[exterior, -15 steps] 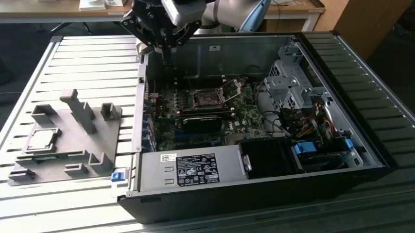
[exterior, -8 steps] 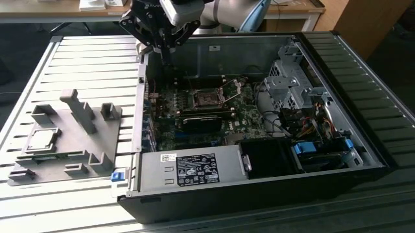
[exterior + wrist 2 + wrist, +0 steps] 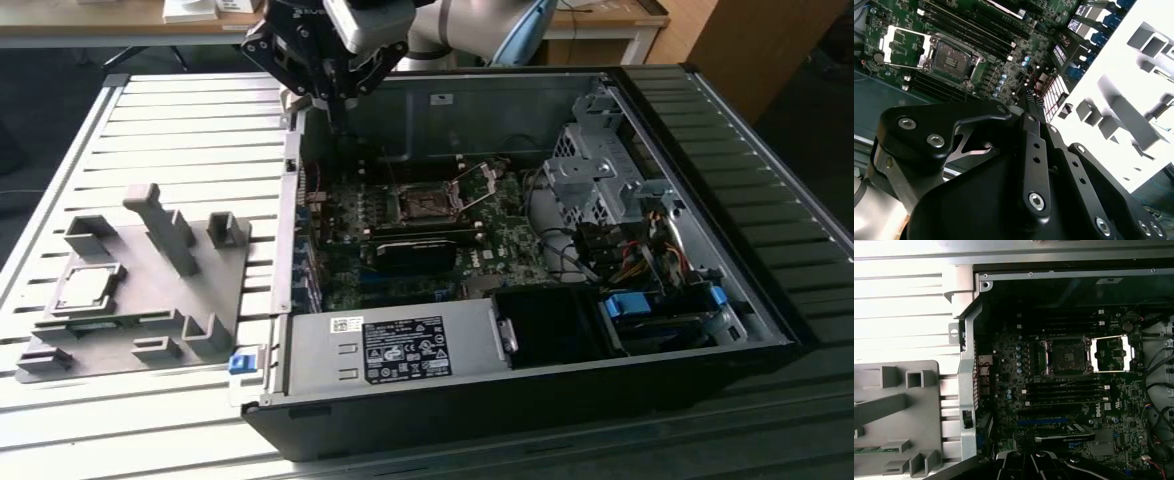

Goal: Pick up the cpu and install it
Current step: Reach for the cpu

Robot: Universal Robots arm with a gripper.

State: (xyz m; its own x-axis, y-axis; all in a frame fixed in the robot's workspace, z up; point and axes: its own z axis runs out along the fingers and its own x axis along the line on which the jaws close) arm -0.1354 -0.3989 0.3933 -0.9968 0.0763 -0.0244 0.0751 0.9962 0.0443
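The cpu [image 3: 87,288], a small silver-grey square, lies in a recess of the grey fixture [image 3: 160,300] on the slatted table, at the exterior view's left. My gripper [image 3: 331,100] hangs shut and empty above the far left corner of the open computer case [image 3: 534,230], well away from the cpu. The dark motherboard socket [image 3: 427,205] lies below it, with its metal frame [image 3: 478,180] swung open. The socket [image 3: 951,60] [image 3: 1066,357] appears in both wrist views beyond my gripper [image 3: 1030,100] [image 3: 1029,457].
The case's metal wall [image 3: 966,390] stands between the fixture [image 3: 899,410] and the motherboard. Upright grey blocks [image 3: 167,225] rise from the fixture. A power supply [image 3: 387,345], a drive cage [image 3: 601,170] and cables [image 3: 627,260] crowd the case's near and right sides.
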